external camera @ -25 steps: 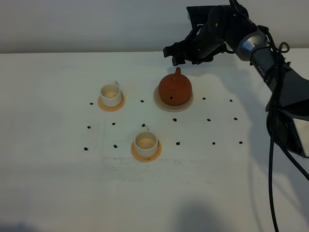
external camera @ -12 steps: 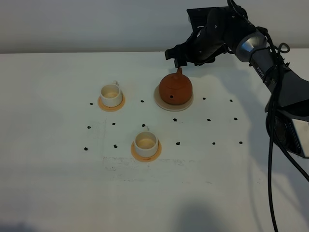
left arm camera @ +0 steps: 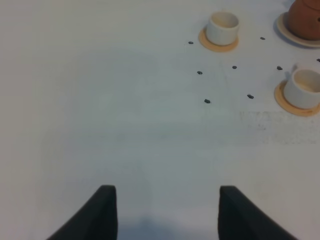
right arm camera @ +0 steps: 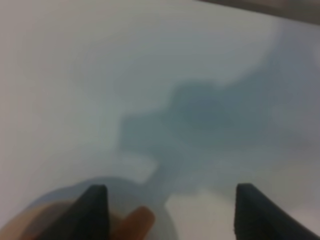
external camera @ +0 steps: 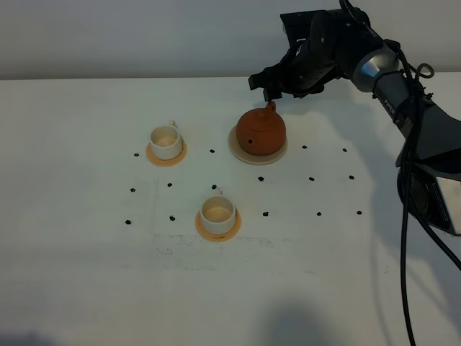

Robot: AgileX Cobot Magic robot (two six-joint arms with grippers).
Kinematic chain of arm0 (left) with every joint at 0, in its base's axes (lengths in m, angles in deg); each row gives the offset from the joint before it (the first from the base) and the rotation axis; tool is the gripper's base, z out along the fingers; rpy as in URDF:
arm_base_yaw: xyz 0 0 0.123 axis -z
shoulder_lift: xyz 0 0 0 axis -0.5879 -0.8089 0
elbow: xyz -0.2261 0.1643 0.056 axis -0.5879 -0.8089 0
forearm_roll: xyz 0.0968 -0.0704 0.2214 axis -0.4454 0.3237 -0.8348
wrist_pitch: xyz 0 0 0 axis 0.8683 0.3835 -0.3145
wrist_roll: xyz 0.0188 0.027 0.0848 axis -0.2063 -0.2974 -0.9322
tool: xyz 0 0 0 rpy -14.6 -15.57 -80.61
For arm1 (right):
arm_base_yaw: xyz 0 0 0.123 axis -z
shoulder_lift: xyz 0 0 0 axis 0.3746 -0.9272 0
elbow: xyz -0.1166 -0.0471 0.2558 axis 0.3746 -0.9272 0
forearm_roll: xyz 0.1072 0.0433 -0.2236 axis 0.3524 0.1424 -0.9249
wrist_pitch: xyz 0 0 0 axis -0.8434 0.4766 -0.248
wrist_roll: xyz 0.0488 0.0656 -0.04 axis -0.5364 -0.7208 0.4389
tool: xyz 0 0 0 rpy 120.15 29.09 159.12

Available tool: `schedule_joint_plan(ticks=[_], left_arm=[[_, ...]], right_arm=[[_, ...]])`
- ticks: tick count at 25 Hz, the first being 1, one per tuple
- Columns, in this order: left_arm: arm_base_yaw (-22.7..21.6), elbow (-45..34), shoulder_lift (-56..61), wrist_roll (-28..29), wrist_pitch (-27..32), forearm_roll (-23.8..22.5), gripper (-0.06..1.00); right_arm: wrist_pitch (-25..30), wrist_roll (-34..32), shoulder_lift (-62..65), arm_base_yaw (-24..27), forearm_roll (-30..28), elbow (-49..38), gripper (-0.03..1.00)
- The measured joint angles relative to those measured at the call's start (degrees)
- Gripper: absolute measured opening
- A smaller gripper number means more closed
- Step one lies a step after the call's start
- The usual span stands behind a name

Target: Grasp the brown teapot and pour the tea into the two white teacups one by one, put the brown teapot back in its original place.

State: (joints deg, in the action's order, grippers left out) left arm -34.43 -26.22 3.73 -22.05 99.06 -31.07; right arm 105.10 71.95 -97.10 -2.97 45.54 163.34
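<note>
The brown teapot (external camera: 261,131) sits on the beige round coaster (external camera: 238,153) at the back middle of the table, its loop handle pointing to the far side. My right gripper (external camera: 265,85) is open and hovers just beyond and above that handle. In the right wrist view the handle tip (right arm camera: 135,224) shows blurred between the open fingers (right arm camera: 96,210). Two white teacups on orange-tan saucers stand to the left (external camera: 165,141) and in front (external camera: 217,212). My left gripper (left arm camera: 162,215) is open and empty over bare table, far from the cups (left arm camera: 223,27) (left arm camera: 306,88).
Small black dots (external camera: 265,214) mark the white table (external camera: 86,274) around the cups and teapot. The right arm and its cables (external camera: 410,144) run along the right side. A wall edge lies behind the table.
My right gripper has shifted slightly to the right above the teapot's handle. The handle looks turned a little to the right. The cups have not moved.
</note>
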Motion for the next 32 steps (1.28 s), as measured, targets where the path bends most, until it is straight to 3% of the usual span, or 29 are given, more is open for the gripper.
schedule_joint_plan(ticks=[32], left_arm=[[0.0, 0.0, 0.0, 0.0, 0.0, 0.0, 0.47]], right_arm=[[3.6, 0.1, 0.5, 0.1, -1.5, 0.3, 0.52]])
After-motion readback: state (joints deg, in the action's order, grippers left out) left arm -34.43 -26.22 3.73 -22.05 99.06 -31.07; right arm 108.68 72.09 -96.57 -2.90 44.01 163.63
